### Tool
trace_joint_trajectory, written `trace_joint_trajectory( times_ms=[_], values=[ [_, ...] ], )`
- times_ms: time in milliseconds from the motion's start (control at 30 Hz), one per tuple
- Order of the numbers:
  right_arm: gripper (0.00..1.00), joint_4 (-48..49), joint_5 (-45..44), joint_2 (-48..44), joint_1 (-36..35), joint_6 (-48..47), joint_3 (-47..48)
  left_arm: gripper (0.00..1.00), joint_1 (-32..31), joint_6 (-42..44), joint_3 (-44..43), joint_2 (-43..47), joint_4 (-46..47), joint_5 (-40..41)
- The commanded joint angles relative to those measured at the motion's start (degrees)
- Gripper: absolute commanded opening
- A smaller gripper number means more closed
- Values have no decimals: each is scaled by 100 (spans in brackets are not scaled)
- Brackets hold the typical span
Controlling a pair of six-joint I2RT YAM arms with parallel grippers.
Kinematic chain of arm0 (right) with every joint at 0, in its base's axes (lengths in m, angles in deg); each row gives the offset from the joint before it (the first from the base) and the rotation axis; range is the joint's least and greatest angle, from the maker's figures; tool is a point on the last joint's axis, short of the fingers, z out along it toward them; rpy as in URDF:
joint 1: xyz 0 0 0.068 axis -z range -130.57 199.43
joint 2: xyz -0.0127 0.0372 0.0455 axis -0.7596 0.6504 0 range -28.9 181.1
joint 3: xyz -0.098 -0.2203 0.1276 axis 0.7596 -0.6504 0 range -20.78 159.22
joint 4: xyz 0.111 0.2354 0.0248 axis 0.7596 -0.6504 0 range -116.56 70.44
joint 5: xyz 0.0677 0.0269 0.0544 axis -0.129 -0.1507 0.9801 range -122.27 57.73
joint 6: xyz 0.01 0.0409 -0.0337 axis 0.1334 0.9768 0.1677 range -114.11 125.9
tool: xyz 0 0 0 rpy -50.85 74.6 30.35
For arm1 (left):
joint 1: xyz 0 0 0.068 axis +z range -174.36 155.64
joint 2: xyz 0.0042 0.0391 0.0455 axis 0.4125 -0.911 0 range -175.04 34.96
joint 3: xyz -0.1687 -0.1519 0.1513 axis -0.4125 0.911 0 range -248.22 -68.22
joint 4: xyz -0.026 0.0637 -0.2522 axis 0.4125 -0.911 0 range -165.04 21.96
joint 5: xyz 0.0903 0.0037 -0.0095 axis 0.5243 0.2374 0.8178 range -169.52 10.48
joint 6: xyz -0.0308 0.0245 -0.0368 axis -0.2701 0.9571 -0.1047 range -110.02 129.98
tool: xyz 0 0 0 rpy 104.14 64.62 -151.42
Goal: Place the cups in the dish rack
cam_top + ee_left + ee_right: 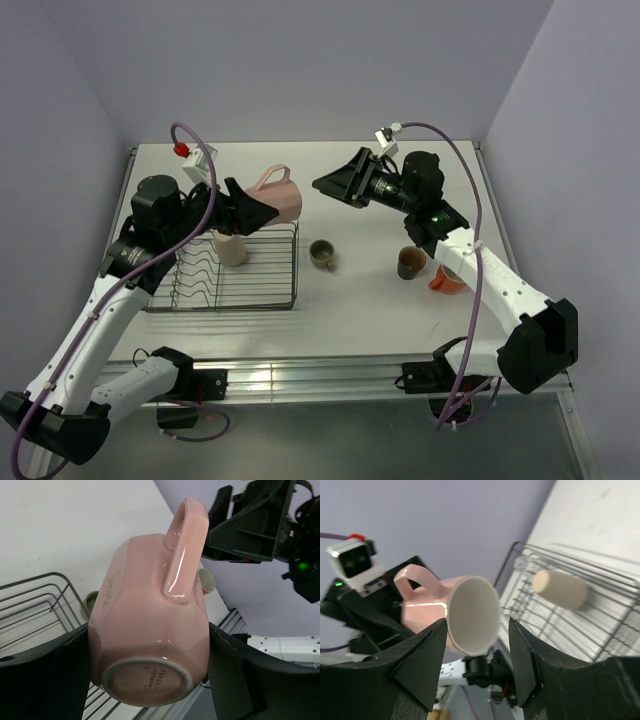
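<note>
My left gripper is shut on the pink mug and holds it on its side in the air over the back right of the dish rack. In the left wrist view the mug fills the gap between both fingers, base toward the camera. My right gripper is open and empty, level with the mug's open mouth and just short of it. The beige tumbler stands in the rack. The olive-green cup, dark brown mug and orange mug stand on the table. The clear glass is not in view.
The white table ends at walls behind and to both sides. A metal rail runs along its near edge. The right arm reaches over the brown and orange mugs.
</note>
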Motion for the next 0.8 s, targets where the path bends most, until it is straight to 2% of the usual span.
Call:
trace_joint_trajectory(
  times_ms=[0, 133, 300, 767],
  values=[
    [60, -787, -694, -414, 174, -676, 71, 0, -24, 350, -840, -115, -487, 377],
    [61, -1420, -1116, -573, 332, -1177, 80, 0, -24, 727, -1229, -423, -1647, 948],
    [61, -1685, -1380, -643, 429, -1458, 124, 0, -24, 983, -1247, -704, -2395, 1423],
    [61, -1764, -1336, -476, 447, -1617, 151, 0, -156, 1396, -860, -1337, -2748, 1916]
  ],
)
